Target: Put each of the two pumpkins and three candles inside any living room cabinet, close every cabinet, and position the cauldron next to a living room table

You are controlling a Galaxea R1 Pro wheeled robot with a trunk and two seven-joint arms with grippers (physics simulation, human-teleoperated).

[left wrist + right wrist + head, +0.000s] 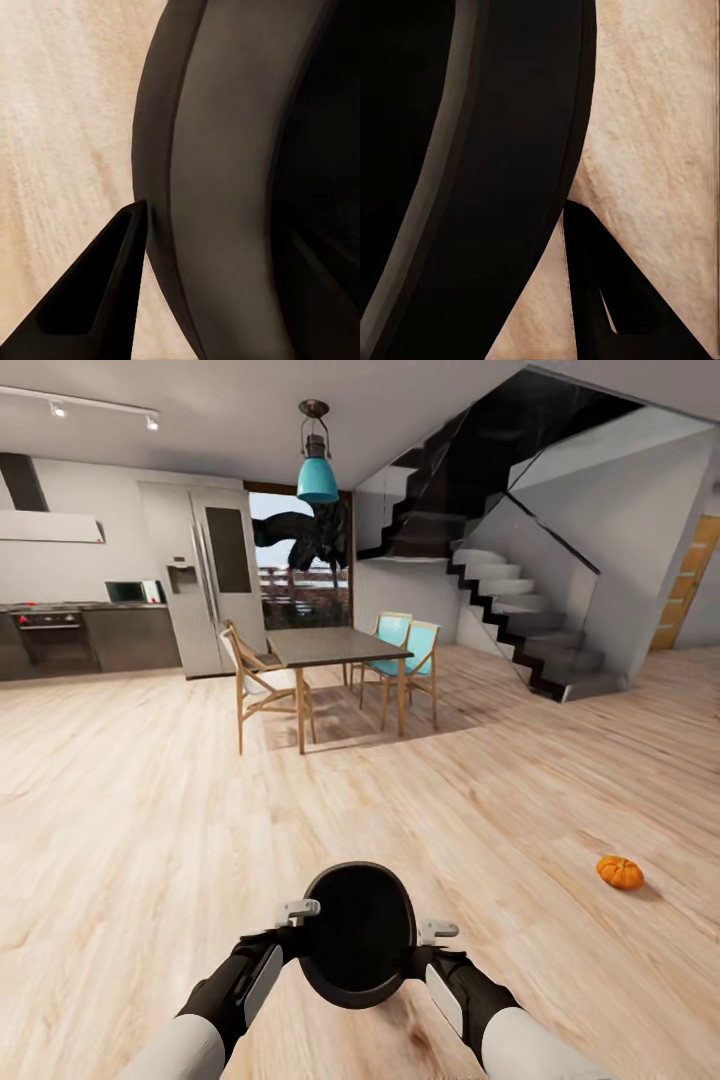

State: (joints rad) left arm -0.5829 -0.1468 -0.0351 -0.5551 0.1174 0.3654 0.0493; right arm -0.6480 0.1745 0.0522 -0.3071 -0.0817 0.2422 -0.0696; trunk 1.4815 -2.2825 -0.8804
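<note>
Black cauldron [358, 934] at bottom centre of the head view, held up between both arms, mouth facing the camera. Left gripper [297, 922] at the cauldron's left rim, right gripper [428, 942] at its right rim, each clamped on the rim, one finger outside the wall. In the left wrist view, one dark finger [97, 292] against the outer curve of the cauldron [217, 180], pale floor [60, 135] behind. In the right wrist view, one dark finger [607, 292] just beside the cauldron's wall [487, 180], floor [660, 120] beyond.

One orange pumpkin [620, 872] on the light wooden floor [150, 800] at lower right of the head view, well apart from the cauldron. Dining table [335, 646] at centre, far off, wooden chair [258, 680] on its left, two teal chairs [410, 650] on its right. Teal pendant lamp [317, 455] above the table. Fridge [205, 575] and kitchen counter [90, 635] at upper left. Dark staircase [520, 610] at upper right.
</note>
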